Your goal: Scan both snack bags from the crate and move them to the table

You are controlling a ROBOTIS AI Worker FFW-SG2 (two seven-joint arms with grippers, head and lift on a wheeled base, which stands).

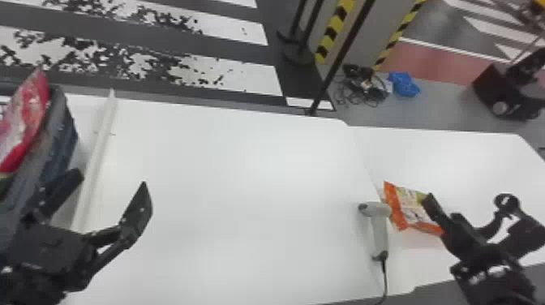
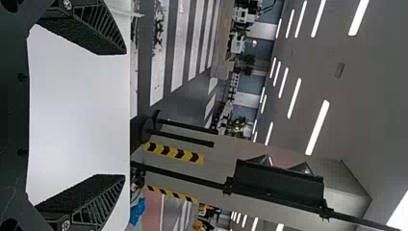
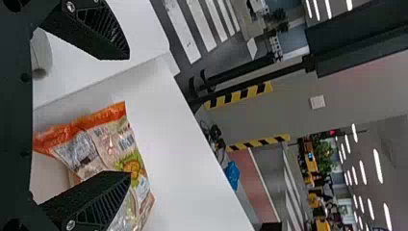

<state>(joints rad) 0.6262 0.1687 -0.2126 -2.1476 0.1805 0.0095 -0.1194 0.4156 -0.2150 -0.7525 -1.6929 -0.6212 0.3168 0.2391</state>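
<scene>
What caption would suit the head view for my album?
Left gripper open by a crate holding a red bag; right gripper open at an orange snack bag, near a scanner.

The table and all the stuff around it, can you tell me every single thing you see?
crate: 1, blue-grey, far left
red bag: 1, in the crate
orange bag: 1, on the right table
scanner: 1, light grey, left of the orange bag
tables: 2, white, side by side
strip: 1, white, right of the crate
blue bundle: 1, on the floor behind
cables: tangled, mostly black, beside the bundle
floor stripes: several, white, behind the tables
ceiling lights: many, white
left tool: 1, black, open, near the crate
right tool: 1, black, open, by the orange bag
</scene>
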